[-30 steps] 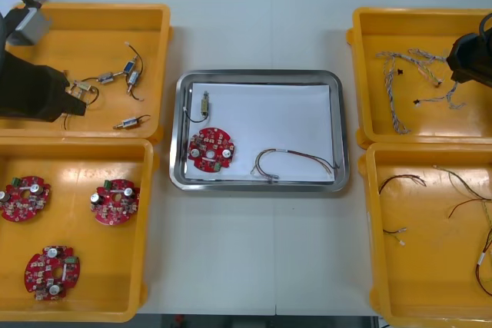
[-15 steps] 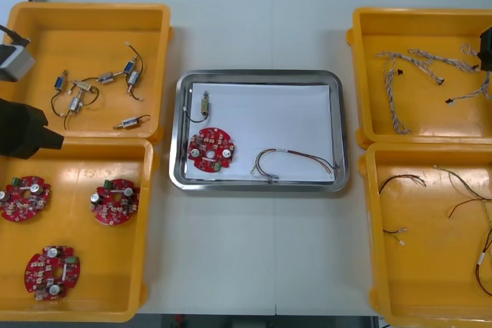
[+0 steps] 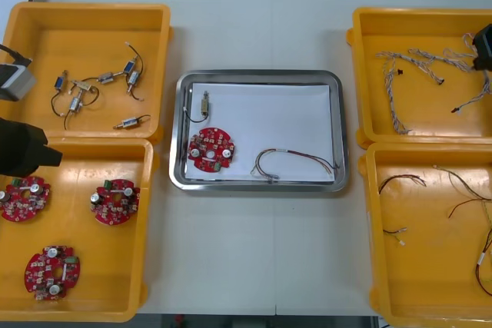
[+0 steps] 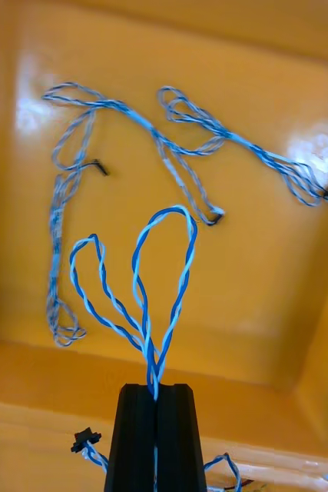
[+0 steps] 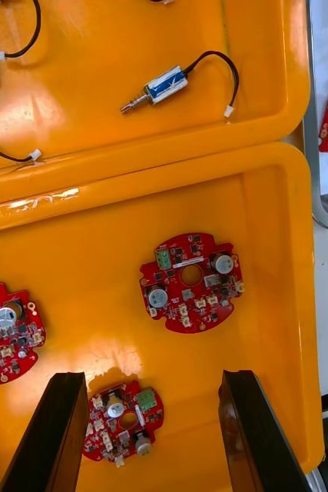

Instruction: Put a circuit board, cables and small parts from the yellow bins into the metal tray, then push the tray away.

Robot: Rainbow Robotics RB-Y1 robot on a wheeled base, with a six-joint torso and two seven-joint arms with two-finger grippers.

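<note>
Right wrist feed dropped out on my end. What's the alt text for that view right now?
The right gripper, fingers shut, pinches a twisted blue and white cable whose two loops stand out beyond the fingertips, over a yellow bin. A few more loose cables of the same kind lie spread on the bin's floor beyond it.

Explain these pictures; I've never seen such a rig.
This is a two-armed robot at a light table. The wide picture looks down from above the arms; the two upright ones come from cameras on its wrists. Yellow bins at both sides hold parts. The metal tray between them holds a red circuit board, a small metal part and a cable. The right gripper is shut on a twisted blue and white cable above its bin. The left gripper hangs open over other boards.
</note>
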